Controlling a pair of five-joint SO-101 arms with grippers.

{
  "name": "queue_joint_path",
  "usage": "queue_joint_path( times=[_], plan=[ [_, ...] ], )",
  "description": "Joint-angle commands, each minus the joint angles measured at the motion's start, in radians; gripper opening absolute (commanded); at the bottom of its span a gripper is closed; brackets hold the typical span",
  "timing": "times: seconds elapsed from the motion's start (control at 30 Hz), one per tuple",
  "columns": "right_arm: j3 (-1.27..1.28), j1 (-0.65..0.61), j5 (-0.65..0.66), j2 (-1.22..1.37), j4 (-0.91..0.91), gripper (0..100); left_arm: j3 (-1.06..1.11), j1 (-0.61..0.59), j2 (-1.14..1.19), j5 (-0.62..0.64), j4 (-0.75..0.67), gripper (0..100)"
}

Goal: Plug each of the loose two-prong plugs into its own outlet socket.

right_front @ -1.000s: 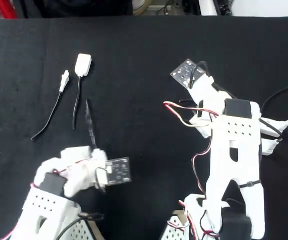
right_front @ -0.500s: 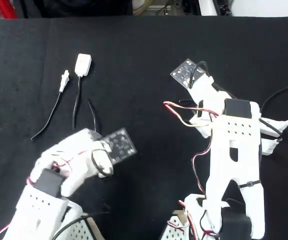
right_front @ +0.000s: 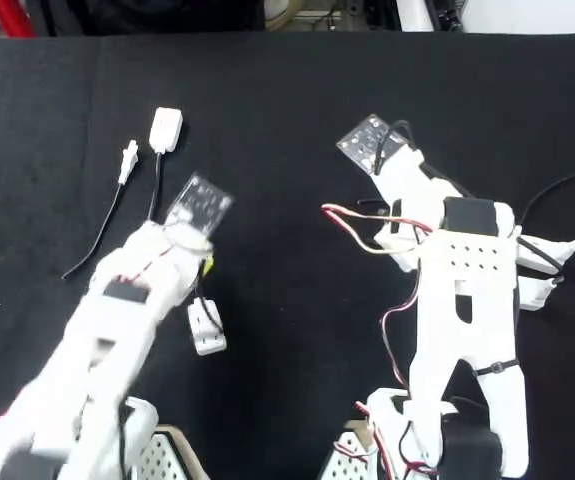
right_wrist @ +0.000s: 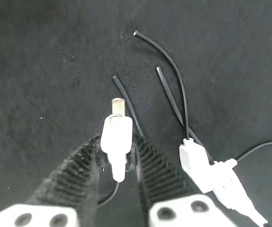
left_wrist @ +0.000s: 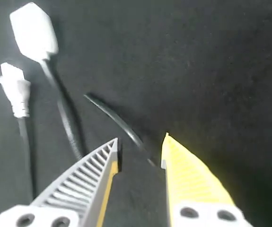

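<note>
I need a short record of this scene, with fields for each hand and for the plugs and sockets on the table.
left hand: open, over a thin black cable end
right hand: shut on a small white plug
free pair: white two-prong plug beside white socket block, apart
other pair: two white connectors, apparently joined, beside the right hand
surface: black cloth table

Jaws of the right gripper (right_wrist: 117, 145) pinch a white plug (right_wrist: 116, 134) near joined connectors (right_wrist: 207, 171).
</note>
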Motion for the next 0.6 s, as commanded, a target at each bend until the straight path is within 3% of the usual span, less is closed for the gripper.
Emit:
queue_joint_path(
  times=[0.0, 0.13, 0.33, 0.57],
  plan=[
    [-0.004, -0.002, -0.011, 0.002, -0.018, 1.1, -0.239, -0.041, 0.315, 0.015, 0.086, 17],
    [-0.004, -0.002, -0.006, 0.002, -0.018, 1.1, -0.371, -0.085, 0.358, 0.014, 0.295, 17],
    [-0.004, -0.002, -0.006, 0.002, -0.023, 1.1, -0.259, -0.108, 0.262, -0.069, 0.31, 17],
    [-0.004, -0.002, -0.006, 0.002, -0.025, 1.1, -0.079, -0.14, -0.069, -0.095, 0.364, 17]
  ],
)
